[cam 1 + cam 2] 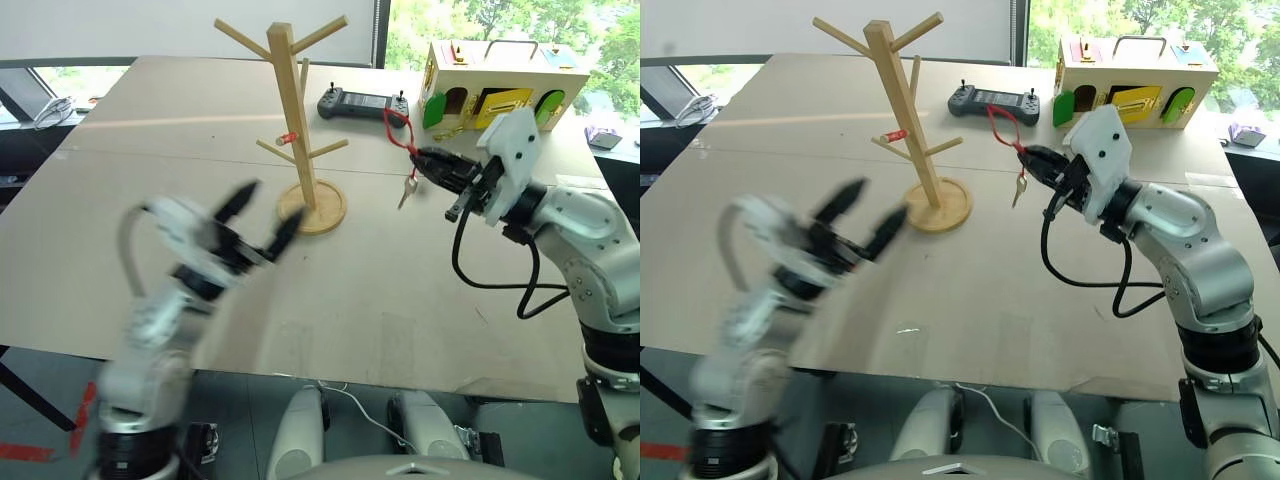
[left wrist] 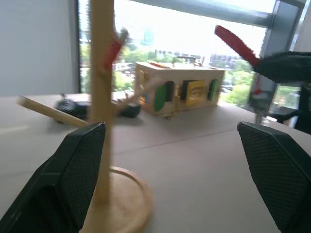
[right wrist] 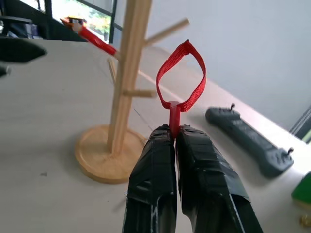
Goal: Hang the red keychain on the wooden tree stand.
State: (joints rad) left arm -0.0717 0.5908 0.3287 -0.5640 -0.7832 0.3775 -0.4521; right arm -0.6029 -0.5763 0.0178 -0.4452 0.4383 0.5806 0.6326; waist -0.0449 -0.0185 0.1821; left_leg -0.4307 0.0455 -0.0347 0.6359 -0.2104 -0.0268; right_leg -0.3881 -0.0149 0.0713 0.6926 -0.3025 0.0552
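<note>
The wooden tree stand point(image 1: 300, 130) stands upright on its round base at the middle of the table. To its right, my right gripper point(image 1: 422, 159) is shut on the red keychain point(image 1: 399, 130). The strap loop rises above the fingertips and the little silver key point(image 1: 407, 188) dangles below, off the table. In the right wrist view the red loop point(image 3: 182, 73) stands up from the closed fingers point(image 3: 155, 160), with the stand point(image 3: 127, 73) beyond it. My left gripper point(image 1: 266, 210) is open and holds nothing, raised just left of the stand's base.
A small red band point(image 1: 290, 137) sits around a low peg of the stand. Behind the stand lie a black controller point(image 1: 362, 103) and a pale wooden box with coloured doors point(image 1: 500, 85), with a brass chain point(image 1: 447, 130) beside it. The table's front edge is near.
</note>
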